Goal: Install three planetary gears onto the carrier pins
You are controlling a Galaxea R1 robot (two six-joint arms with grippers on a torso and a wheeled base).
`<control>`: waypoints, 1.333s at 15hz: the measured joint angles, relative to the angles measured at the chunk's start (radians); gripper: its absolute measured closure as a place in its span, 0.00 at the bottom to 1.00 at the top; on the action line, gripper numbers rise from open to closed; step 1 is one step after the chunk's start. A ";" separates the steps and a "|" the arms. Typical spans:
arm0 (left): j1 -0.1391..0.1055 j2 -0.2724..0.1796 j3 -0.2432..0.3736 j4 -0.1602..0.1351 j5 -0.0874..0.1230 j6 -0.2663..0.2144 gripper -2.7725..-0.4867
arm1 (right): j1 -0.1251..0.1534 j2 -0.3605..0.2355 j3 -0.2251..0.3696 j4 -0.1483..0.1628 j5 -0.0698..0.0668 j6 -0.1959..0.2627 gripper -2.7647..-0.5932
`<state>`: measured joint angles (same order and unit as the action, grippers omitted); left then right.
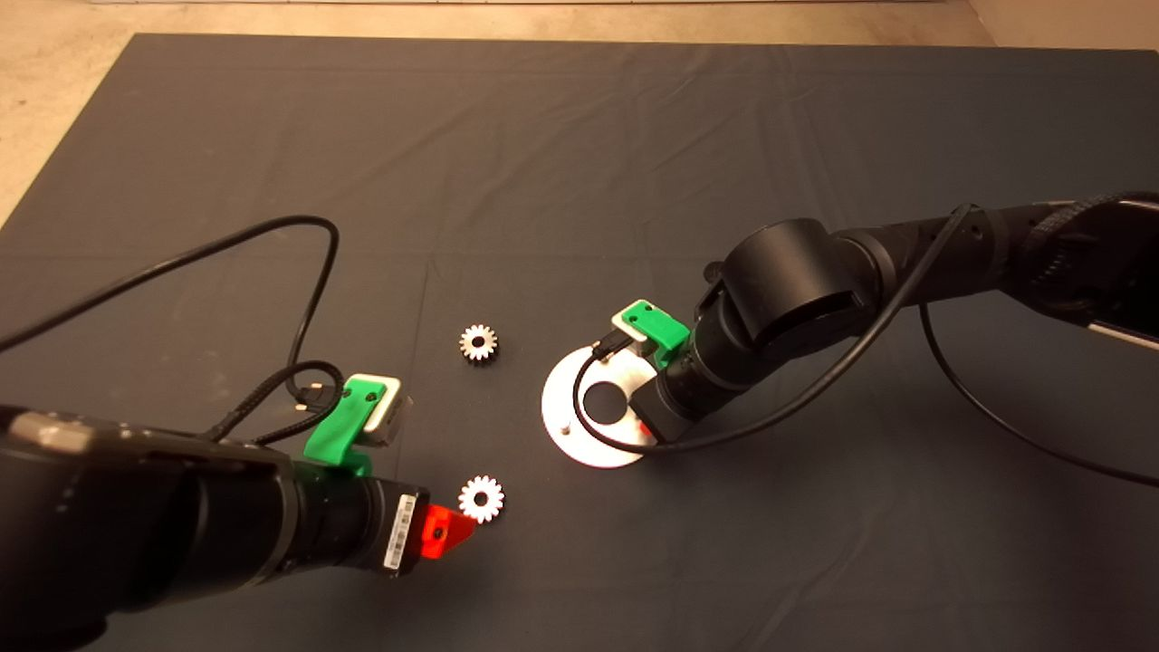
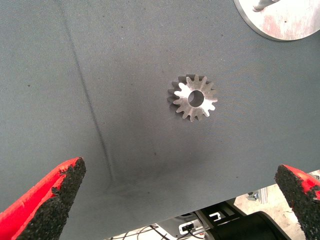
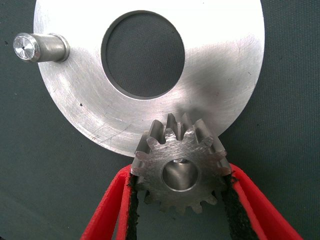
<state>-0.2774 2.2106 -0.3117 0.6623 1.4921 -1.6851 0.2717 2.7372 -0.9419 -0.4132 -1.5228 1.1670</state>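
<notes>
- Over the disc's (image 3: pixel 220 65) rim, my right gripper (image 3: pixel 180 200) clamps 1 planetary gear (image 3: pixel 181 167) between its pads, bore axis facing the wrist camera (a pin top shows inside the bore).
- I see another carrier pin (image 3: pixel 37 46) standing bare across the centre hole.
- My left gripper (image 2: pixel 175 200) hangs spread wide over a second gear (image 2: pixel 194 97), flat on the mat (image 1: pixel 579 163).
- A third gear (image 1: pixel 478 343) lies flat left of the disc, bore up.
</notes>
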 joint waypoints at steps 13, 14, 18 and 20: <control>0.000 0.000 0.000 0.000 0.000 0.000 0.01 | 0.000 0.000 0.006 0.000 -0.003 0.000 0.82; 0.000 0.000 0.000 0.000 0.000 0.000 0.01 | 0.000 0.000 0.007 0.001 -0.003 0.000 0.82; 0.000 0.000 0.000 0.000 0.000 0.000 0.01 | 0.000 0.000 0.008 0.002 -0.004 0.000 0.82; 0.000 0.000 0.000 0.000 0.000 0.000 0.01 | 0.000 0.000 0.008 0.002 -0.004 0.000 0.82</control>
<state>-0.2774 2.2106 -0.3117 0.6623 1.4921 -1.6855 0.2717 2.7368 -0.9343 -0.4109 -1.5272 1.1670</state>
